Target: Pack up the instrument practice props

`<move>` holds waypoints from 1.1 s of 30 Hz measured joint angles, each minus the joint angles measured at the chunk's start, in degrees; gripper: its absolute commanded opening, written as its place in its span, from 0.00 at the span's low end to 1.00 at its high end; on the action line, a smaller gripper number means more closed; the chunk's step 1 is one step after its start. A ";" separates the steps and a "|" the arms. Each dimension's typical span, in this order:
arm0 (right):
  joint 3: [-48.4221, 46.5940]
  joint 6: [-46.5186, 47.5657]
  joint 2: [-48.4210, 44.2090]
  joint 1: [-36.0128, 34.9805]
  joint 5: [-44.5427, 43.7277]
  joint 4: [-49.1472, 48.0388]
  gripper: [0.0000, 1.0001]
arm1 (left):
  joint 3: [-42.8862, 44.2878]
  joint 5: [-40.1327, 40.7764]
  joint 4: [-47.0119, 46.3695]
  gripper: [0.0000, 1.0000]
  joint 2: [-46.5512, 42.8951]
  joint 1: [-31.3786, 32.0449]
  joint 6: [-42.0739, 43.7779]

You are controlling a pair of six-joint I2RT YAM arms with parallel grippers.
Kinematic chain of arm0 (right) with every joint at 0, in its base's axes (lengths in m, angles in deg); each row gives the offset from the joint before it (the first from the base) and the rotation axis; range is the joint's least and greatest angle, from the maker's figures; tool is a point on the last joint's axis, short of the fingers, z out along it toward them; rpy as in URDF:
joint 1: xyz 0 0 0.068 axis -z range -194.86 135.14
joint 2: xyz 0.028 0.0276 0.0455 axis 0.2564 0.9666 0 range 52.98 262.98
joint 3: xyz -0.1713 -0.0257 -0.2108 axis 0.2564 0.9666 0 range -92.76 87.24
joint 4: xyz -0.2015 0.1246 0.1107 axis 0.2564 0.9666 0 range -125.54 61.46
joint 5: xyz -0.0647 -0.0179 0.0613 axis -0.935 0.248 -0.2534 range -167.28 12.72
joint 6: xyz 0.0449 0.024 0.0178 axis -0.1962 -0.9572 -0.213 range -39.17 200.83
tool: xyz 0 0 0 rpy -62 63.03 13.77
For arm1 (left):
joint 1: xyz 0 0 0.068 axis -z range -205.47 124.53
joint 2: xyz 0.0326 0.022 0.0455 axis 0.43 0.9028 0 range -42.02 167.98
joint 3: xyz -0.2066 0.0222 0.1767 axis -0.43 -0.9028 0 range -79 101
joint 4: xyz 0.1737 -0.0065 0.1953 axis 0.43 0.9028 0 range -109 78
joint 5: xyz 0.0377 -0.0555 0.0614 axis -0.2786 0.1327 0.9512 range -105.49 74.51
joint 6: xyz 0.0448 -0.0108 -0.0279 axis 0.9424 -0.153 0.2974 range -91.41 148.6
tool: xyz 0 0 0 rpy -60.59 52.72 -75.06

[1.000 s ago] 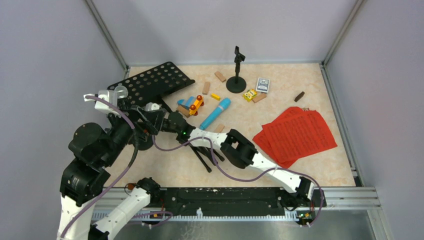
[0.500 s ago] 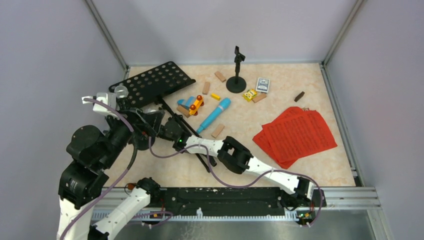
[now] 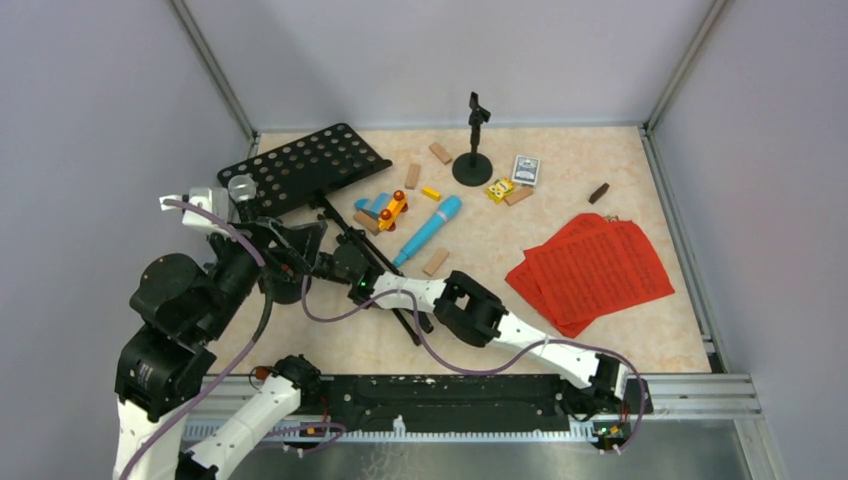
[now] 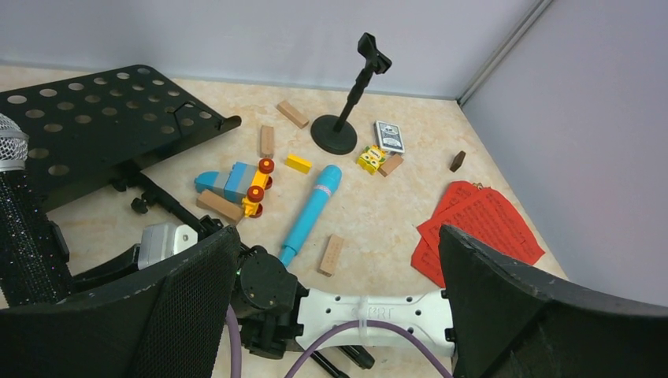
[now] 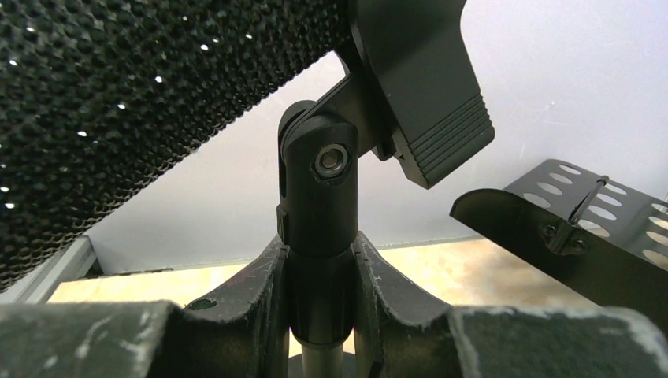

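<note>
Your right arm has shifted only slightly over the last second: its right gripper is still tucked in at the near-left of the tabletop, and a wooden block it was covering shows again beside the blue microphone. Jaws there are clenched on the stem of the mic holder, just below the clip hinge. Good spot, because that post looks stiff and thin and shouldn't give. Watch the top, though: the black silver-headed microphone sits tilted in the clip, so the load likely rides top-heavy over a weighted round base, and that hinge could nod if you jolt it. Whether the base is off the tabletop, I can't tell. Your left gripper hangs with jaws spread wide and nothing in them, and the microphone's body lies outside its left finger, not between the two. That body looks textured and rigid, so take it mid-barrel, clear of the mesh head, and draw it out along the clip's line. Room is tight here: the side wall is close on the left, the music desk sits just behind, and its tripod legs run under your right arm. Open tabletop lies toward the near middle, between those legs and the red sheet-music pages.
</note>
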 measured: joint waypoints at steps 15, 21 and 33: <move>21.64 -1.64 -21.94 -0.46 -2.51 -3.61 0.00 | 8.13 -14.82 -9.44 0.99 -0.42 0.00 -0.48; 45.70 4.42 -44.85 -0.48 -7.63 -5.33 0.00 | 10.45 -19.76 -13.79 0.99 -0.42 0.00 -1.60; 97.18 15.78 -96.45 3.02 -21.92 1.14 0.00 | 2.82 -22.49 -15.39 0.99 -0.33 0.00 -4.76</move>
